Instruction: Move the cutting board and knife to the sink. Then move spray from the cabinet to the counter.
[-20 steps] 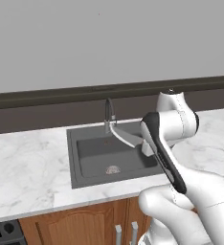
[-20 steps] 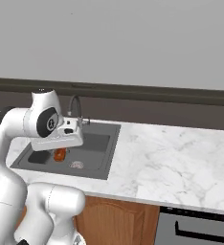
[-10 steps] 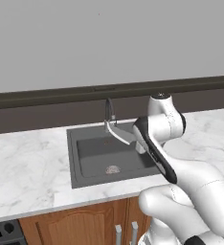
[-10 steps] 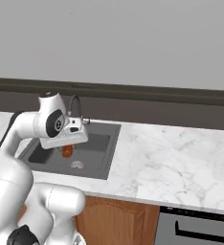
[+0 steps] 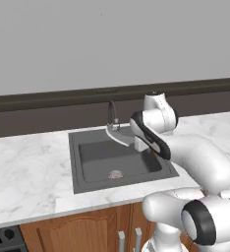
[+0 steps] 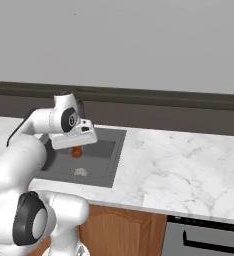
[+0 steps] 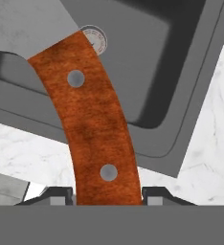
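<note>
Two finger tips (image 7: 63, 194) clamped on the knife (image 7: 92, 124) by its reddish-brown handle — gripper (image 7: 108, 194) poised over the sink (image 5: 87, 170), near its right rim. White marble counter (image 6: 189, 165) around — grey wall behind.

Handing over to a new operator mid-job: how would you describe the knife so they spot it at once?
Find the dark sink in the marble counter. Above the basin, the gripper holds the knife: its curved reddish-brown handle with two silver rivets is the one warm colour among grey metal.
</note>
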You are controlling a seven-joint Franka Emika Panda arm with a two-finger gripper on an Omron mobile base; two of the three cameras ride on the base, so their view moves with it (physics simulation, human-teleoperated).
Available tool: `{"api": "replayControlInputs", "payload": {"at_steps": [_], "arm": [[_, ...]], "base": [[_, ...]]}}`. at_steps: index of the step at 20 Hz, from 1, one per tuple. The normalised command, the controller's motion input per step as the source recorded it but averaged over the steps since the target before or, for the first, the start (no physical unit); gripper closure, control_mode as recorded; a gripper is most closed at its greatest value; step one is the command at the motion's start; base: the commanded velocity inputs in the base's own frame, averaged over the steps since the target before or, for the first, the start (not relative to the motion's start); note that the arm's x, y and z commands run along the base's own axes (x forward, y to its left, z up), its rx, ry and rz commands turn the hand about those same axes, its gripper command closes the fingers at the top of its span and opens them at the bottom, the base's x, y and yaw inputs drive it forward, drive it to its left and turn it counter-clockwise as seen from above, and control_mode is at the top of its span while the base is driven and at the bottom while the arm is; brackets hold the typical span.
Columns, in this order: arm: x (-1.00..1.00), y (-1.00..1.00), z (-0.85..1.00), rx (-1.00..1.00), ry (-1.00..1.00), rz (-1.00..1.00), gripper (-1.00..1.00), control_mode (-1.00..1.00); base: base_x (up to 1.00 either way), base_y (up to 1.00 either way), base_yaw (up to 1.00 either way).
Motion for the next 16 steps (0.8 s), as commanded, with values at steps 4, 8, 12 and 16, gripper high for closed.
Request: {"api": "replayControlInputs", "payload": {"at_steps": [4,8,12,16], "arm": [[0.25,0.09,-0.32,0.00,0.12,0.06,1.00,-1.00],[0.31,0.09,-0.36,0.00,0.16,0.06,1.00,-1.00],[0.28,0.11,-0.43,0.00,0.10,0.06,1.00,-1.00],[0.25,0.09,-0.45,0.00,0.08,0.05,1.00,-1.00]], "base": [[0.00,0.00,0.00],[0.00,0.00,0.00],[0.00,0.00,0.00],[0.00,0.00,0.00]]}}
